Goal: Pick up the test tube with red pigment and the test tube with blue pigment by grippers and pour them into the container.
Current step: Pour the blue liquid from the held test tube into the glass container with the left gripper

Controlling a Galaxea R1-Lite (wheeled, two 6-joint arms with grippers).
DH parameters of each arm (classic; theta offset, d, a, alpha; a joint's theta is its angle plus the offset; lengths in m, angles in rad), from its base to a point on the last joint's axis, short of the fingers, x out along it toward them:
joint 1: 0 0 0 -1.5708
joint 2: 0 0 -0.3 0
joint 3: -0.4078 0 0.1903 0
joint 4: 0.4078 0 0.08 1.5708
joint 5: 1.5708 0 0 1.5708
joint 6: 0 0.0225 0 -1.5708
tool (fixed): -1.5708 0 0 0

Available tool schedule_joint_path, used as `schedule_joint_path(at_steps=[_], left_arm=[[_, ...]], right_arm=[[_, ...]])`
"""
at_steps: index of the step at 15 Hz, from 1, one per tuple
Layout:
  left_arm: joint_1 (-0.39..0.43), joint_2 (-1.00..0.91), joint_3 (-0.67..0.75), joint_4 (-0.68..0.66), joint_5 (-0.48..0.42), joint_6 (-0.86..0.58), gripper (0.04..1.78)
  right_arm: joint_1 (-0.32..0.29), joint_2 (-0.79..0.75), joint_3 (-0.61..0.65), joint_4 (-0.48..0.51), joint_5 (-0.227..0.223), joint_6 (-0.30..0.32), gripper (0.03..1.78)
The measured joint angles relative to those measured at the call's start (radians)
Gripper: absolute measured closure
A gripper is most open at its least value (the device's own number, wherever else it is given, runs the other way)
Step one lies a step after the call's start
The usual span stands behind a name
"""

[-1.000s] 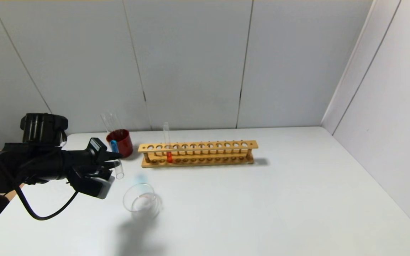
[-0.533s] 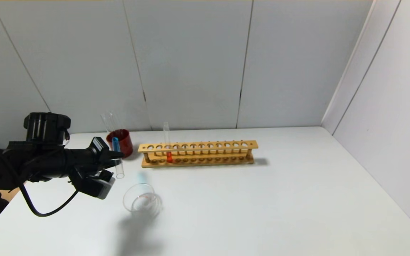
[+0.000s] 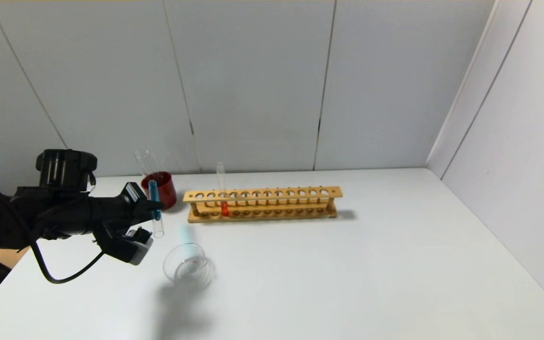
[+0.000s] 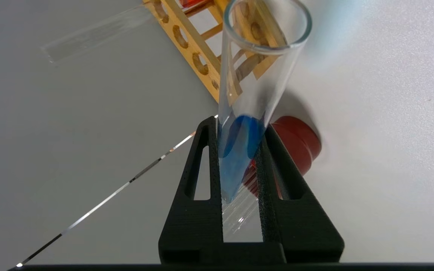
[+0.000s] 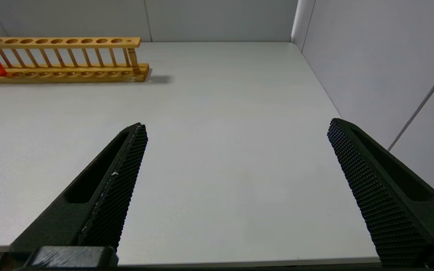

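Grey panelled walls closing in a white table at the back and right; wide bare room lying right of and in front of one long wooden test tube rack. Holding one slim glass tube with orange-red liquid upright near the rack's left end. Standing left of the rack, one opaque dark red cup with colourless tubes, two as far as can be told. Hovering at the table's left side, the black left gripper, clamping one slim glass tube with blue liquid tipped mouth-down, above and left of one low clear glass beaker.

Left wrist: fingers pinching the blue tube, liquid sitting between them, open mouth pointing away.

Right wrist: right gripper gaping wide, holding nothing, hanging above the table's near edge, well apart from the rack.
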Motion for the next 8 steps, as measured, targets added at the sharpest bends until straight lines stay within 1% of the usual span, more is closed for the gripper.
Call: schedule_joint_path(at_steps=[5, 8], left_arm=[[-0.008, 0.002, 0.0, 0.0, 0.051, 0.021, 1.5], [-0.027, 0.004, 0.0, 0.0, 0.067, 0.027, 1.5]], right_arm=[[0.0, 0.0, 0.0, 0.0, 0.0, 0.0, 0.06], [0.0, 0.0, 0.0, 0.0, 0.0, 0.0, 0.06]])
